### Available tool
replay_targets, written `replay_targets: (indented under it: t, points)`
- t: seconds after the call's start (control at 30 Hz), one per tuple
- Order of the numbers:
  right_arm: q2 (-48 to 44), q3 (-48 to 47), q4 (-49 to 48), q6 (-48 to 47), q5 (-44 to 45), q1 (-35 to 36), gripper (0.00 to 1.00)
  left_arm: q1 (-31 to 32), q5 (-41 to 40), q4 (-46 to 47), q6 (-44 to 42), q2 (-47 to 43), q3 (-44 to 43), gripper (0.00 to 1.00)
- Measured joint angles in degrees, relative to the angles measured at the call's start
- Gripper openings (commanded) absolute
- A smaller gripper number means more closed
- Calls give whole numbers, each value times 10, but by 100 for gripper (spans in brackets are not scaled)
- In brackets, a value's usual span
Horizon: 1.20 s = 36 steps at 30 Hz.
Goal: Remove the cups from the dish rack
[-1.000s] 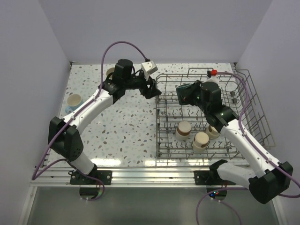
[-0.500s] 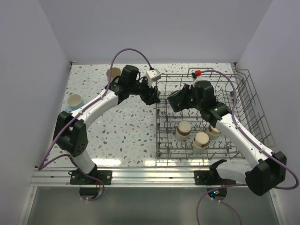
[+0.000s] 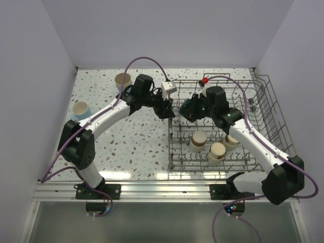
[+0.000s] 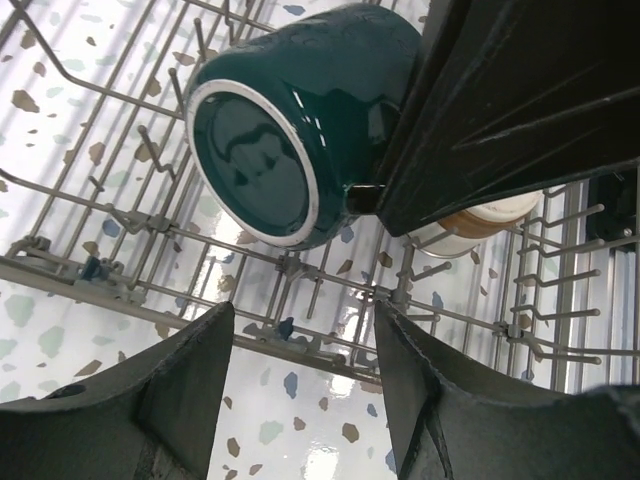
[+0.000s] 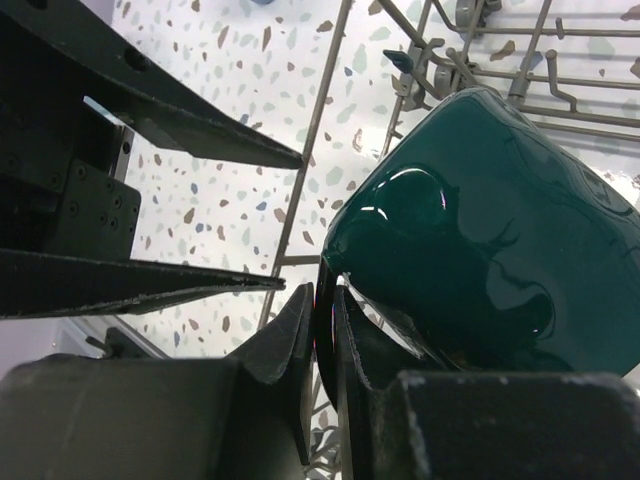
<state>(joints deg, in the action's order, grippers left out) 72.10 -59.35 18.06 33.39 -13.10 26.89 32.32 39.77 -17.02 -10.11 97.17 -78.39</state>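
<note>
While your right pincer clamps rim of teal mug, mug hangs tilted above left part of rack, base turned toward your left pincer. Left pincer open, fingers apart, nothing between them; mug just beyond tips, not touching. Three beige cups sit in rack, near side. Beige cup and pale blue cup stand on table, far left.
</note>
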Motion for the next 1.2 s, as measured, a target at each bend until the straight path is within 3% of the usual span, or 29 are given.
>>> replay_targets:
  t: [0.8,0.97,1.2]
  points:
    - [-69,22,-14,93,1,7,0,5,12,-36,-2,-10,0,60]
    - [-64,19,-8,48,31,49,0,-36,1,-67,-11,-28,-4,60]
    - [-11,-55,39,-47,67,100,0,-121,-22,-91,-26,-78,-10,60]
